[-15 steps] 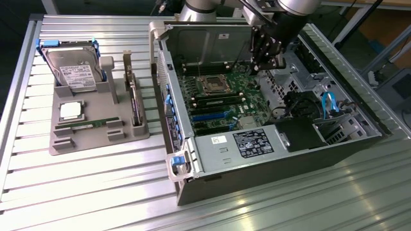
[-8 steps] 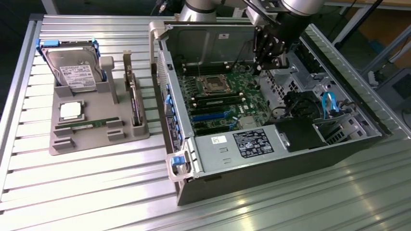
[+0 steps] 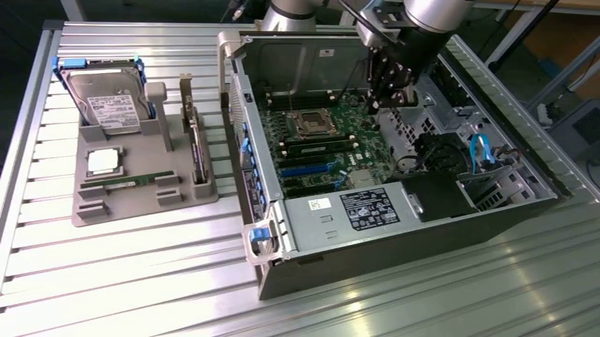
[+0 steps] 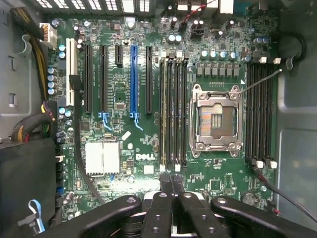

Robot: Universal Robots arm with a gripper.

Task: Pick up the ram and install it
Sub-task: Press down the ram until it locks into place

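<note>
Slatted metal table holds an open computer case. Inside, my pincer hangs pressed together, empty, over the board marked DELL, where one ram sits slotted beside the socket. Farther off, a grey tray holds a second ram, processor and hard drive.

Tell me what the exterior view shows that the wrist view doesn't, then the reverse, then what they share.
Exterior view alone: the grey tray beside the computer case, holding a hard drive, a processor chip, a ram stick lying flat and an expansion card on edge, plus the robot arm.
Wrist view alone: a row of small capacitors.
Both: the gripper, jaws shut, over the motherboard, with its empty processor socket and memory slots.
</note>
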